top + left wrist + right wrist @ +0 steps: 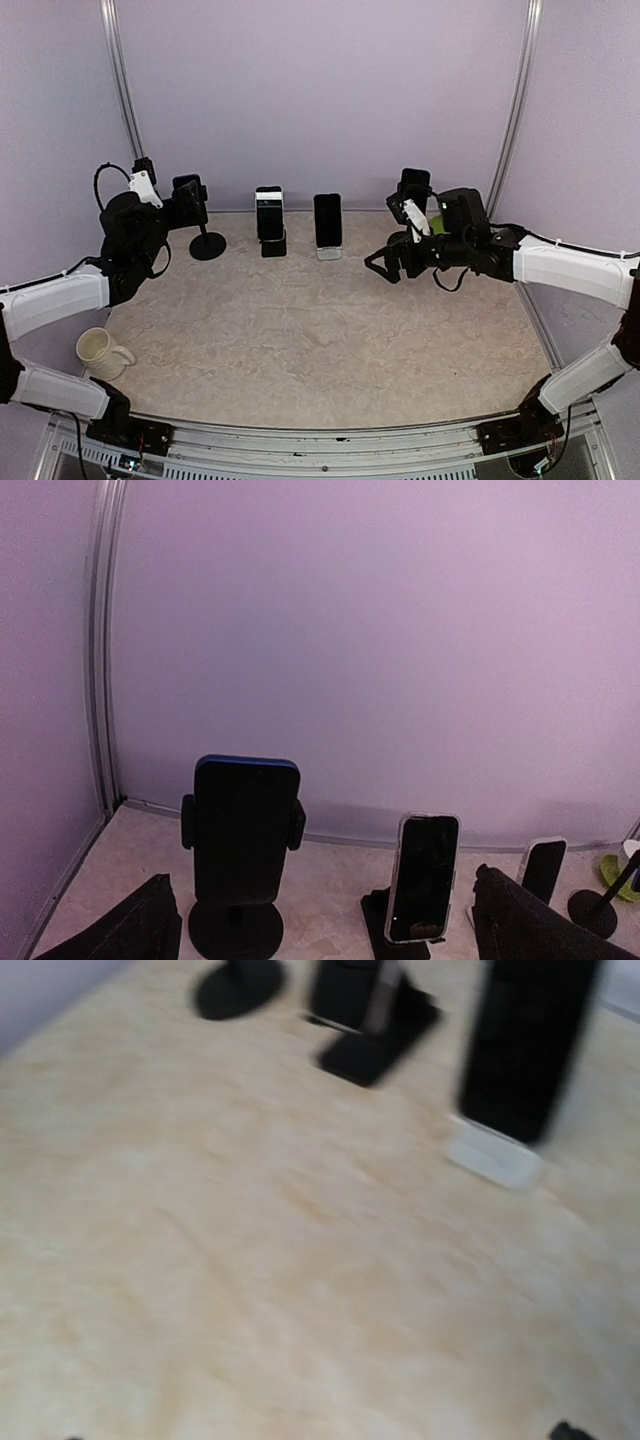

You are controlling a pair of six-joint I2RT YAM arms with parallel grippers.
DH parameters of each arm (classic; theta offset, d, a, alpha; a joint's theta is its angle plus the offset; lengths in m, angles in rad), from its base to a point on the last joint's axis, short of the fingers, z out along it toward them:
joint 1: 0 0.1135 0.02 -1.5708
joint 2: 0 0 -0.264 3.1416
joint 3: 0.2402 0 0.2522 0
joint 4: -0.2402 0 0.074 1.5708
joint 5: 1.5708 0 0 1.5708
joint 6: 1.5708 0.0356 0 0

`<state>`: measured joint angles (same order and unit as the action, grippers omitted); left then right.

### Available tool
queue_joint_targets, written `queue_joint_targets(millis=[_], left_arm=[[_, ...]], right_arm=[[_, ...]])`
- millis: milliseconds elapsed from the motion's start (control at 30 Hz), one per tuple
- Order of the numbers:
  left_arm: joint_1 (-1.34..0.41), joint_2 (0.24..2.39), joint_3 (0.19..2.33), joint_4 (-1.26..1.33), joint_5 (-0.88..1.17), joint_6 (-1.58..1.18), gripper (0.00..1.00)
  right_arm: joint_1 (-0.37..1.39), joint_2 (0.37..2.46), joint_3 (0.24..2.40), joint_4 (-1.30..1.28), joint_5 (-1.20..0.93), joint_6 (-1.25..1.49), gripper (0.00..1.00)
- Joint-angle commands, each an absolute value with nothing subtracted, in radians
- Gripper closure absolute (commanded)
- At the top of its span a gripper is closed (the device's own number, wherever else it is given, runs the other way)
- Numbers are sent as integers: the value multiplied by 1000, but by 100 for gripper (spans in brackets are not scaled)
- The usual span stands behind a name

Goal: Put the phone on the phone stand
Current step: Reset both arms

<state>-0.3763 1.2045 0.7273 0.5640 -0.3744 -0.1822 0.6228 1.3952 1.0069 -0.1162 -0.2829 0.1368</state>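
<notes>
Four phones sit propped in stands along the far side of our beige surface, the blue-edged black phone in its black round-based stand farthest left. We see the left gripper and right gripper both spread wide, empty.

The bench looks like pale beige stone-patterned laminate, smooth and matt, with faint marbled veins. The left tool has fingers of dull black plastic. Straight ahead of it the phone stand is matt black plastic too, and the phone clamped in it shows a flat dark face with a blue rim. Off to that tool's right, a second phone has glossy black glass and a shiny pale edge. The walls beyond are smooth matt lilac panels joined by dull metal strips. Well behind the tool, the mug looks like glazed cream ceramic.
</notes>
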Motion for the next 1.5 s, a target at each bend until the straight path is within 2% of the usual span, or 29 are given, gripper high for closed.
queue_joint_targets(millis=[0,400,667,800,1067,1167,1267,1467], left_arm=[[-437,1192,659,539,-408,-225,1],[-581,1175,426,690,-500,-224,1],[-599,1143,250,848,-537,-182,1],[-592,1105,184,906,-562,-144,1],[-366,964,97,931,-335,-291,2],[-367,929,121,883,-365,-264,2],[-383,877,148,818,-479,-194,4],[-377,895,155,793,-565,-169,6]], right_arm=[[612,1347,945,-54,-80,161,0],[591,1287,688,133,192,170,0],[552,1238,513,345,193,137,0],[522,1195,488,321,141,145,0],[362,1000,417,242,86,172,0],[288,893,359,224,97,191,0],[240,798,313,215,119,201,0],[232,779,317,146,270,217,0]])
